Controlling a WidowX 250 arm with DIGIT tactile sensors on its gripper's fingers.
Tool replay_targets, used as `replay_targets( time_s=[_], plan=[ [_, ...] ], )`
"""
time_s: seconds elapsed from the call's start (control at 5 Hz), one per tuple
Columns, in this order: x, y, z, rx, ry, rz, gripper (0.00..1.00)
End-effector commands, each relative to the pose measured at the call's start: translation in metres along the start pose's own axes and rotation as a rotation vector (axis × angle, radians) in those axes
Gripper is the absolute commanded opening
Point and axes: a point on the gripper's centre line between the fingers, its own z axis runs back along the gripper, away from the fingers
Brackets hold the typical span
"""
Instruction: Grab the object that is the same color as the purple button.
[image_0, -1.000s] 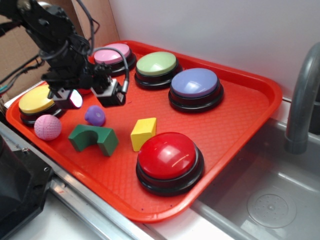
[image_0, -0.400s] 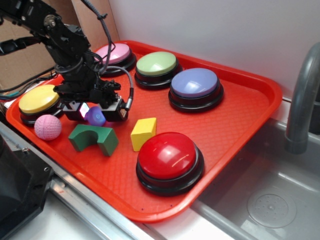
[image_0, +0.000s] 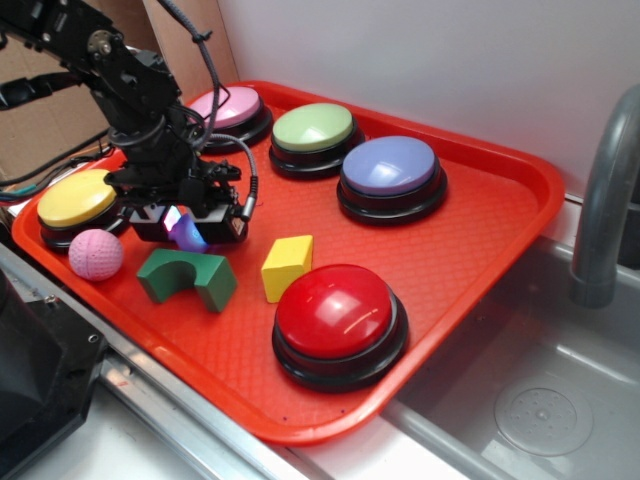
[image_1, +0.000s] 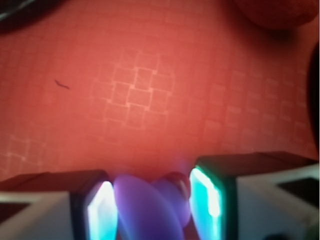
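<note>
Pincer (image_0: 186, 228) clamped on purple toy (image_1: 145, 205), low on red tray (image_0: 480, 250), nr yellow button (image_0: 72, 200).

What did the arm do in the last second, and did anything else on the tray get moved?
The gripper came down from above the tray and now straddles the small purple toy, a finger on each side of it; whether it grips yet is unclear. The purple button, pink ball, green arch and yellow block stayed put.

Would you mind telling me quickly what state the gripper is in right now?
Gripper: closed around the small glossy purple lumpy toy, low over the red plastic tray.
</note>
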Motion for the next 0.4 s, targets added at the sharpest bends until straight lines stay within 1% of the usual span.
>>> replay_targets(
  time_s=[0.0, 0.2],
  plan=[
    [0.037, -0.028, 0.078, -0.049, -0.011, -0.105, 0.00],
    [0.048, -0.047, 0.125, -0.061, 0.019, -0.158, 0.00]
  ],
)
